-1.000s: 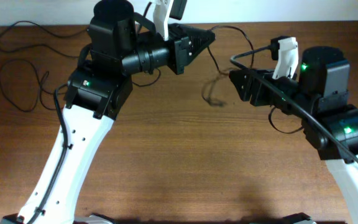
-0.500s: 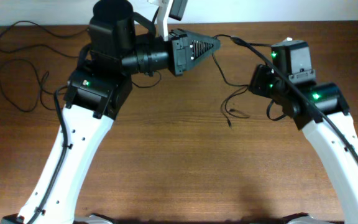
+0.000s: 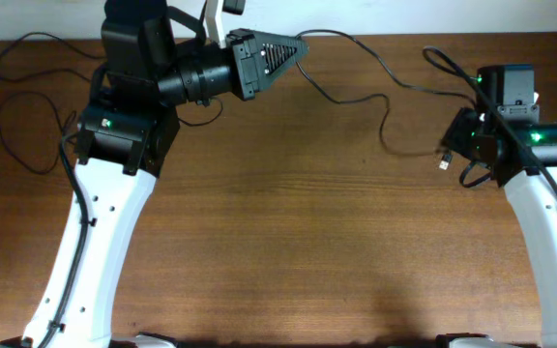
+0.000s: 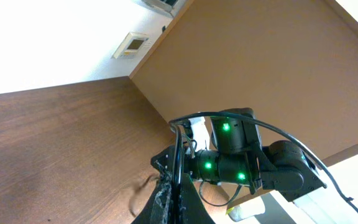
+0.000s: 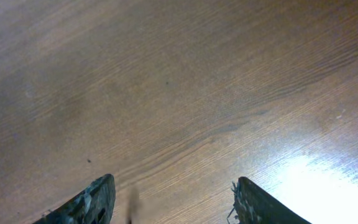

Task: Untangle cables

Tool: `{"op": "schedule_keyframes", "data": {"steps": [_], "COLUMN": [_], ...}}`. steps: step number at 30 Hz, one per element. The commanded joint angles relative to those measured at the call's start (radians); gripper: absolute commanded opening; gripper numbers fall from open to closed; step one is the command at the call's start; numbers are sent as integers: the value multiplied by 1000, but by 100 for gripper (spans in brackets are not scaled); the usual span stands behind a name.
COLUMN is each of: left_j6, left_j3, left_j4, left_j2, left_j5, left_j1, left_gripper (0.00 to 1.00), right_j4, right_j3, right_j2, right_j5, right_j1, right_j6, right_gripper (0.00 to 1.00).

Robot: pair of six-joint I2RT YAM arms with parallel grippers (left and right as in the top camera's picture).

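Since a second ago, arms drawn apart: left gripper [image 3: 296, 46] gone left and far, right arm [image 3: 540, 193] out to right edge. Left gripper clamped on cable [image 3: 386, 126]. Cable runs rightward over counter [image 3: 278, 242], long axis left-right, silvery tip [image 3: 444, 162] just beside right arm. Right gripper [image 5: 174, 190] spread apart, empty, the nearer one to that tip.

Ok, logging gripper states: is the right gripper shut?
No, the right gripper has its fingers wide apart over the table.
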Motion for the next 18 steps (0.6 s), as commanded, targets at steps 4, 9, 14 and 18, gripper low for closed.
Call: {"op": "schedule_keyframes", "data": {"steps": [4, 9, 14, 18], "left_j6": [20, 21, 21, 22], "left_j3": [15, 15, 15, 15], "left_j4": [-25, -26, -30, -52], "left_j2": [-12, -13, -12, -12], "left_j5": [6, -13, -79, -101], "left_j1": [7, 16, 19, 23], "left_gripper": [0, 0, 0, 0], "right_j4": [-17, -35, -32, -35], "right_j3": [11, 11, 11, 11], "right_j2": [-17, -17, -17, -17], "right_j5": [82, 38, -83, 5], "right_j1": [-77, -132, -136, -136], "right_j6": [13, 11, -112, -78], "right_gripper": [62, 70, 71, 71]}}
